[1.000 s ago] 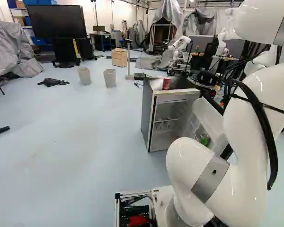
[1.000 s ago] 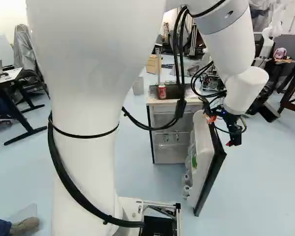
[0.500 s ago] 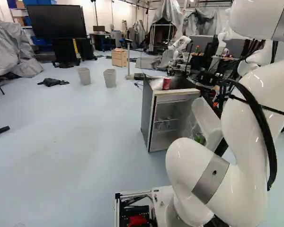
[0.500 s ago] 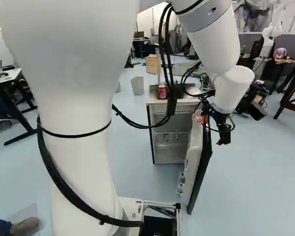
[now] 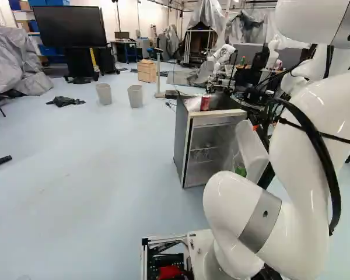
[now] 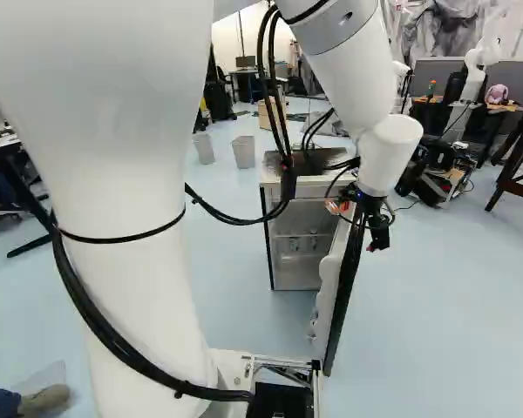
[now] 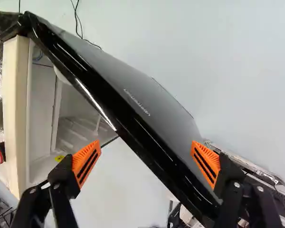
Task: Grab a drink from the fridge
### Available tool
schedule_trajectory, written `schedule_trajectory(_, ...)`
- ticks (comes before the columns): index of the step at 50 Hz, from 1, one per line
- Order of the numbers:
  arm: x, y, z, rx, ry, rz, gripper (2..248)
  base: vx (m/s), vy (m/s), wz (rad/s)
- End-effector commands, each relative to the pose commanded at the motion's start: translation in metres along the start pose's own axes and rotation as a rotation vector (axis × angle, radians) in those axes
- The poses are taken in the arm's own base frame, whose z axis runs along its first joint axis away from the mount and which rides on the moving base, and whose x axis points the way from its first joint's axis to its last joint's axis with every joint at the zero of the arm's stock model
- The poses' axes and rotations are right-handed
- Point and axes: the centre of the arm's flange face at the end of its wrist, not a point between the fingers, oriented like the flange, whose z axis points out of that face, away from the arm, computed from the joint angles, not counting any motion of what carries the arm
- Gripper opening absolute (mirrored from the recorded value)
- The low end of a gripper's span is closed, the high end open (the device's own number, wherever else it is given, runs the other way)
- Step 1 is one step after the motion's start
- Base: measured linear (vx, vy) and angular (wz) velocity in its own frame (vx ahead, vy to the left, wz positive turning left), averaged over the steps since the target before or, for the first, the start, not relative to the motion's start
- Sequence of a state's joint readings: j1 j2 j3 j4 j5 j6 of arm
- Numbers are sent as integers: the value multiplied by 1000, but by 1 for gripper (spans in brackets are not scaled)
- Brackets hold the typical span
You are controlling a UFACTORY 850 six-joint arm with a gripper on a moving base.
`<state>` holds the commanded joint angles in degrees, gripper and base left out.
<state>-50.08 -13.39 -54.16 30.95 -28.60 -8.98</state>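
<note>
Dark grey on its side, the fridge [image 5: 183,140] is seen just right of the left base view's middle, its cavity exposed. A red can [image 5: 205,103] is set on its top at one o'clock; what may be drinks [image 5: 201,154] are held on the inner shelf. At three o'clock the door [image 5: 251,146] is swung out, a green item [image 5: 240,170] carried in its inner rack. Closing is judged under way; pushing the door the rest of the way shut is left.

Farther right, the arm [image 5: 306,151] is raised from five o'clock towards two. In the right base view its wrist is pointed down beyond the door, the gripper [image 7: 146,145] placed by the outer face. Its fingers are spread, with the door's edge seen between them; no drink is held, and contact cannot be confirmed.
</note>
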Motion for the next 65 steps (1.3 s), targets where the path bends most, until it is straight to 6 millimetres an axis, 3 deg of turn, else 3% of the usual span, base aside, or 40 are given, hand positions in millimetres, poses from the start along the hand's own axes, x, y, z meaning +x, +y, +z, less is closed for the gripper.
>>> schedule_trajectory(65, -79, -100, 18, 41, -89, -236, 247, 0, 0, 0)
